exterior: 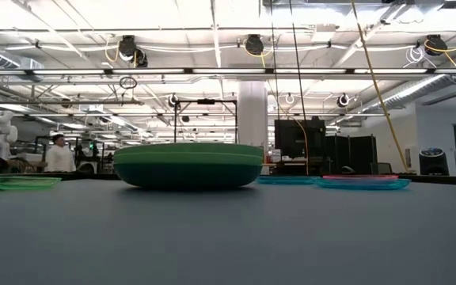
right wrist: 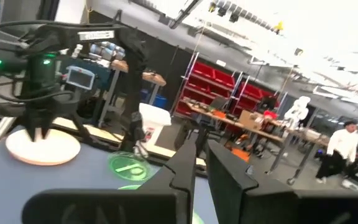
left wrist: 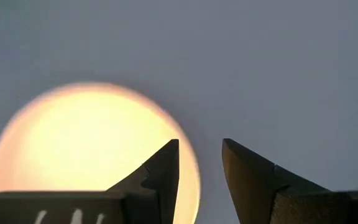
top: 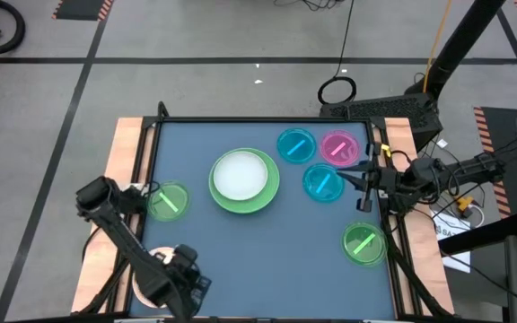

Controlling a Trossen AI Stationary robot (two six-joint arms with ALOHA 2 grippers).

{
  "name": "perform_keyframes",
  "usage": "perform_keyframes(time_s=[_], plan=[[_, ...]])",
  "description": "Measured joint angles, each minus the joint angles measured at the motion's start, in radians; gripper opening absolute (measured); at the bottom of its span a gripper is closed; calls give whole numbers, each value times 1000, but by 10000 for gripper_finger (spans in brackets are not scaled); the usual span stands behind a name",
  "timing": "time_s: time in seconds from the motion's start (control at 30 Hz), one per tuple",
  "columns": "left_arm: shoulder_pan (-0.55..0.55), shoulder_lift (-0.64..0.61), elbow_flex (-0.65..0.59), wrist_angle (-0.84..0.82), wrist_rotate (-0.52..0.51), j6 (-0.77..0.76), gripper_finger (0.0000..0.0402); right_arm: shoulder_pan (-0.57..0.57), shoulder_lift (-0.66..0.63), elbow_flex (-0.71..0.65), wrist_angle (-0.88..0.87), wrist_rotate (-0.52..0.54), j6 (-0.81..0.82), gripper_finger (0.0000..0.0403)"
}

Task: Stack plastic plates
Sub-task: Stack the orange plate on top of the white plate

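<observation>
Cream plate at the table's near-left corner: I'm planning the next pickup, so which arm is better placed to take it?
Left. The left gripper hangs directly over the cream plate, jaws open. The right gripper sits at the far right beside the blue plate.

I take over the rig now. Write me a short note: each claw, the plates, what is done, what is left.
Left claw: open, empty, just above the cream plate at the table's near left corner.
Right claw: at the right edge beside the blue plates, fingers a little apart, holding nothing.
Done: white plate sits in the big green plate, centre.
Left loose: two blue plates, pink plate, two small green plates, and the cream one.
</observation>
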Motion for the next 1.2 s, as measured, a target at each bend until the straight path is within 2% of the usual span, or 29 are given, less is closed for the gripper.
perform_keyframes(time_s=[0.23, 0.4, 0.93, 1.2], plan=[[-27, 0, -81, 110, 34, -91, 129, -42, 1, 0, 8, 1, -21, 31], [-22, 0, -129, 211, 55, -52, 129, -62, 1, 0, 9, 0, -13, 31], [-15, 6, -225, 328, 61, -46, 129, -66, 10, 0, 7, -2, -11, 31], [-8, 69, -226, 369, 135, 16, 129, -66, 10, 0, 6, -2, -11, 31]])
